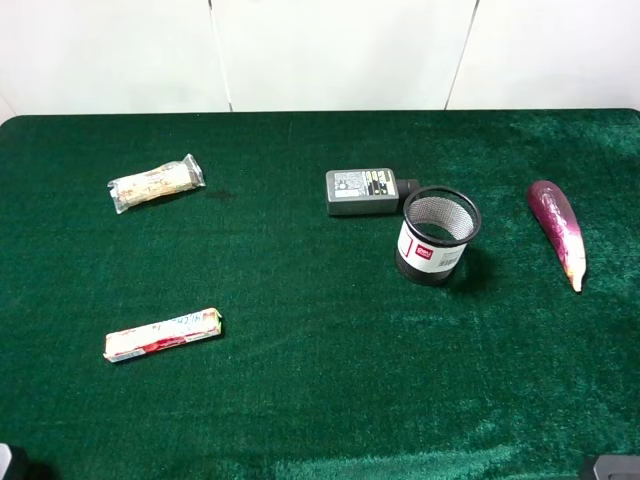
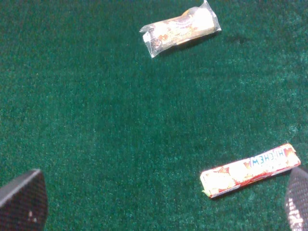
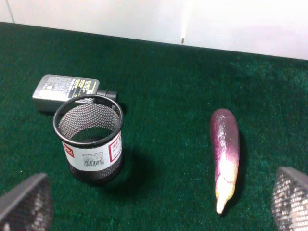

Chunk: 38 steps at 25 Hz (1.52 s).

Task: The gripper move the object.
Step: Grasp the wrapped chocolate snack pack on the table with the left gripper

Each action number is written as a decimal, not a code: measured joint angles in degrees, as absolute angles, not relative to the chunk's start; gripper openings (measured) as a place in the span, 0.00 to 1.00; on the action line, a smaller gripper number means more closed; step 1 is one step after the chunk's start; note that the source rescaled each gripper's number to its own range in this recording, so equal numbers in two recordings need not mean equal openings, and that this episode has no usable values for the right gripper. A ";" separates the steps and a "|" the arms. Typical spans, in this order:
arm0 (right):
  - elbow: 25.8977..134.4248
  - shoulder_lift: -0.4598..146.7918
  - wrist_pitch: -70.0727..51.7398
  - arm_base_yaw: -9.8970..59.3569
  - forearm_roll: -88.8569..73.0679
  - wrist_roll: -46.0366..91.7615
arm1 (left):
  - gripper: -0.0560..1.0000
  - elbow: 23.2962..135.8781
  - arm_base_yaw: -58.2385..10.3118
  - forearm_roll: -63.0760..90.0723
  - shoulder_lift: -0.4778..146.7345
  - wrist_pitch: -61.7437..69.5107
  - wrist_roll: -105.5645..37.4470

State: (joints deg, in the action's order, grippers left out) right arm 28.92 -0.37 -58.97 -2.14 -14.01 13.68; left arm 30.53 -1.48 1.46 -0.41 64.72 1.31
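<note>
- Green felt point(image 1: 320, 400) covers the table; the clear-wrapped snack bar point(image 1: 155, 184) lies on its far left part, flat on the cloth and touching nothing
- Left gripper point(image 2: 159, 204) is plainly the nearer one: its wrist view holds the snack bar point(image 2: 180, 27) ahead of the fingers and well apart from them, nothing between the jaws
- Its fingertips point(image 2: 21, 199) stand wide apart, and so do those of the right gripper point(image 3: 156, 202), which faces the mesh pen cup point(image 3: 89, 139), the grey power adapter point(image 3: 65, 89) and the purple aubergine point(image 3: 225, 154) instead
- The bar's long axis runs nearly along the line joining the two left fingertips, a little tilted; I judge the wrist needs about a quarter turn to pinch across the narrow width
- A longer Hi-Chew bar point(image 2: 250, 169) lies nearer, just beside one fingertip, and the reach has to pass over it
- Hard to make out: only the fingertip corners show in each wrist view, the overhead view cuts off nearly all of both arms, and glare on the crinkled wrapper blurs its print and its crimped ends
</note>
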 joint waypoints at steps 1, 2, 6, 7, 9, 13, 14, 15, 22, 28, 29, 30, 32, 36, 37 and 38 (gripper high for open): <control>28.92 -0.37 -58.97 -2.14 -14.01 13.68 | 1.00 30.53 -1.48 1.46 -0.41 64.72 1.31; 28.92 -0.37 -58.97 -2.14 -14.01 13.68 | 1.00 30.53 -1.48 1.46 -0.41 64.72 1.31; 28.92 -0.37 -58.97 -2.14 -14.01 13.68 | 1.00 30.53 -1.48 1.46 -0.41 64.72 1.31; 28.92 -0.37 -58.97 -2.14 -14.01 13.68 | 1.00 30.53 -1.48 1.46 -0.41 64.72 1.31; 28.92 -0.37 -58.97 -2.14 -14.01 13.68 | 1.00 30.53 -1.48 1.46 -0.41 64.72 1.31; 28.92 -0.37 -58.97 -2.14 -14.01 13.68 | 1.00 30.53 -1.48 1.46 -0.41 64.72 1.31; 28.92 -0.37 -58.97 -2.14 -14.01 13.68 | 1.00 30.53 -1.48 1.46 -0.41 64.72 1.31; 28.92 -0.37 -58.97 -2.14 -14.01 13.68 | 1.00 30.53 -1.48 1.46 -0.41 64.72 1.31; 28.92 -0.37 -58.92 -2.14 -14.01 13.68 | 1.00 30.34 -1.48 1.46 -0.41 63.80 1.31; 28.92 -0.37 -58.92 -2.14 -14.01 13.68 | 1.00 30.17 -1.48 1.46 -0.41 61.38 1.31; 28.92 -0.37 -58.92 -2.14 -14.01 13.68 | 1.00 30.17 -1.48 1.46 -0.41 60.42 1.31; 28.92 -0.37 -58.92 -2.14 -14.01 13.68 | 1.00 30.17 -1.48 1.46 -0.41 59.43 1.26; 28.92 -0.37 -58.92 -2.14 -14.01 13.68 | 1.00 30.17 -1.48 1.46 -0.36 58.79 1.26; 28.92 -0.37 -58.92 -2.14 -14.01 13.68 | 1.00 30.70 -1.48 1.46 4.74 56.92 0.81; 28.92 -0.37 -58.92 -2.14 -14.01 13.68 | 1.00 31.08 -1.48 1.46 6.87 56.16 0.00; 28.92 -0.37 -58.92 -2.14 -14.01 13.68 | 1.00 31.41 -1.48 1.46 9.13 55.17 -0.54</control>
State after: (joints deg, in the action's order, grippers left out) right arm 28.92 -0.37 -58.92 -2.14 -14.01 13.68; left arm 31.41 -1.48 1.46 9.13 55.17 -0.54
